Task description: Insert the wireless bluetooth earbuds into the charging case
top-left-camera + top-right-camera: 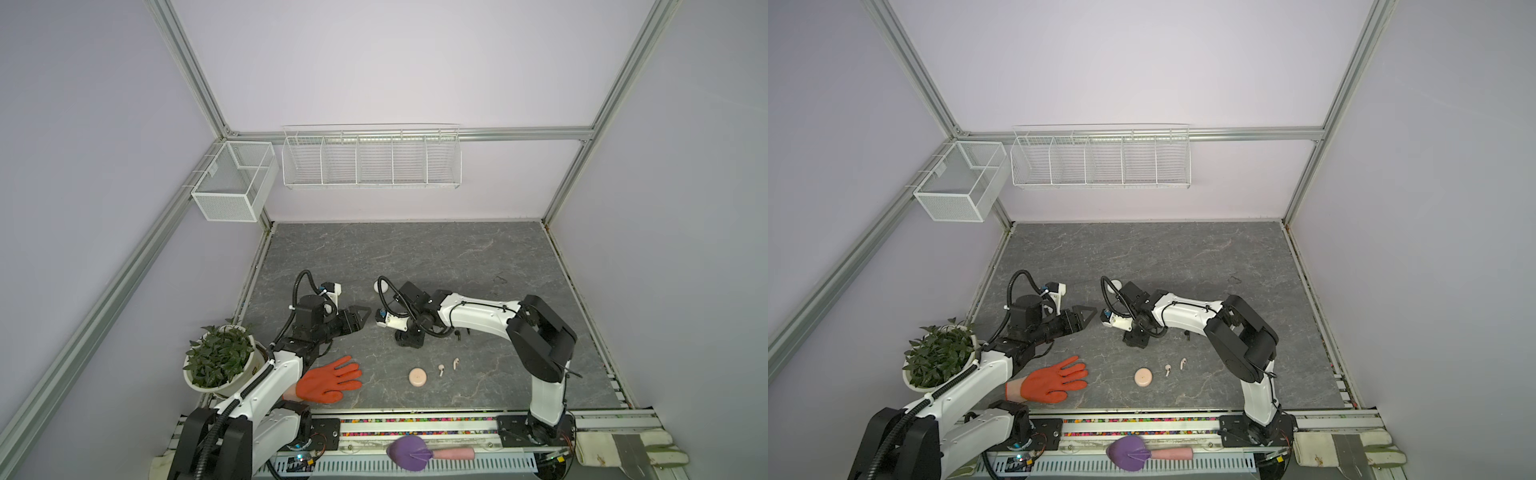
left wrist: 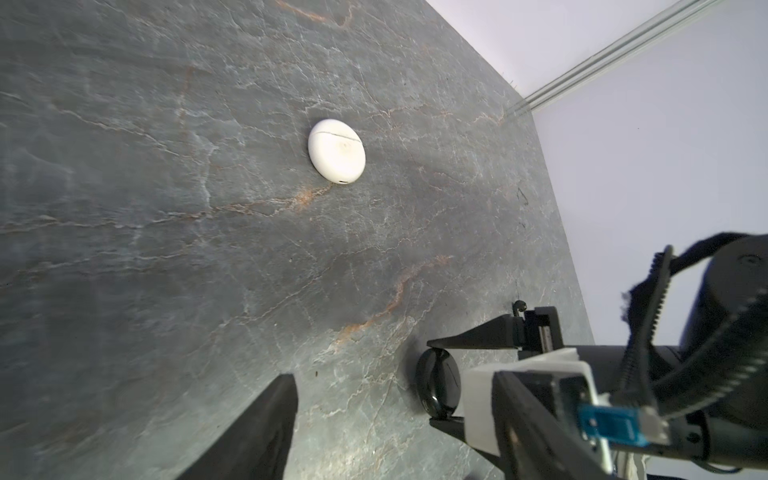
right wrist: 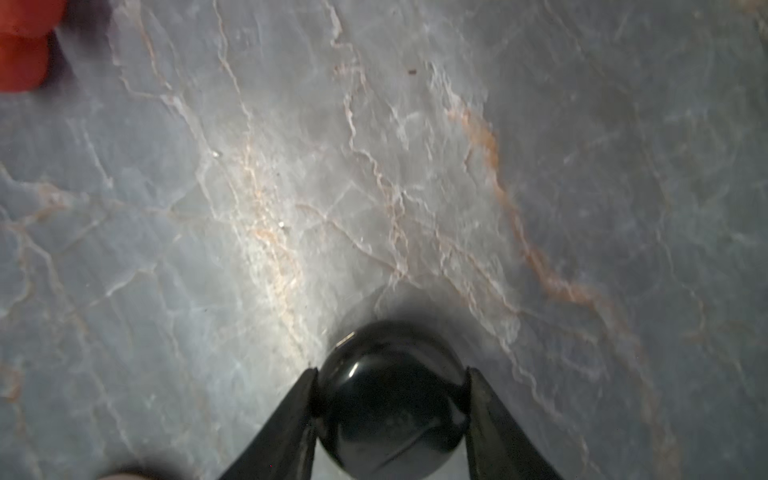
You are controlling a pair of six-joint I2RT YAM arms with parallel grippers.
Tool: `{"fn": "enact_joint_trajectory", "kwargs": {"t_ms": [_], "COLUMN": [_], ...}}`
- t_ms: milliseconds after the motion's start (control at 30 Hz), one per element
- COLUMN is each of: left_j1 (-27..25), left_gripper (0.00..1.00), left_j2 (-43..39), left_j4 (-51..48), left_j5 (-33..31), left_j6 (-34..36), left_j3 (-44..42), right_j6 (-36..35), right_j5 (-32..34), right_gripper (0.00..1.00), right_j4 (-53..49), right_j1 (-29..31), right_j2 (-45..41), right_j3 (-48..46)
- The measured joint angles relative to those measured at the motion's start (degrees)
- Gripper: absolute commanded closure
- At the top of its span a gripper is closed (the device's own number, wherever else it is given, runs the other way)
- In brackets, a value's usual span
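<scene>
Black glossy round case (image 3: 390, 415) clamped in right claw (image 3: 390, 374) above grey marbled counter (image 1: 415, 257); left claw (image 1: 362, 316) at its nine o'clock, spread apart.

Folded inward, almost nose to nose, with left gripper (image 1: 365, 312) agape and right gripper (image 3: 390, 370) tipped down, pinching a black case (image 3: 390, 419).

Lilac walls (image 1: 395, 62) (aluminium-framed) enclose a grey marbled tabletop (image 1: 415, 257).
</scene>
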Motion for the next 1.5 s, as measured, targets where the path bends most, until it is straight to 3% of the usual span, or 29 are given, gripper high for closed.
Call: {"fn": "enact_joint_trajectory", "kwargs": {"t_ms": [367,933,1233,1500], "left_j1": [0.0,0.0,0.0,0.0], "left_gripper": [0.22,0.22,0.22,0.15], "left_j2": [-3.37,0.96,0.35,-1.77], "left_j4": [-1.86,-0.33,-0.35,-0.55], "left_j5": [-4.52,-4.48,-2.25,-1.86], "left_j6": [-0.72,-2.05,-4.17,-5.62], "left_j3": [-2.14,-2.14,-2.36,-4.46], "right_j6": [-3.56,0.26,6.25,10.49], "right_j5": [3.04,7.13,2.43,2.36], "right_gripper": [0.25,0.24,0.2,0.19], "right_j4": [2.8,3.93,3.91,7.82], "right_j1": [0.15,-2.82,-1.79,-0.24], "right_j2": [-0.07,-4.87,-14.53,-10.51], "right_j3": [-0.96,-5.4,-8.98,-8.96]}}
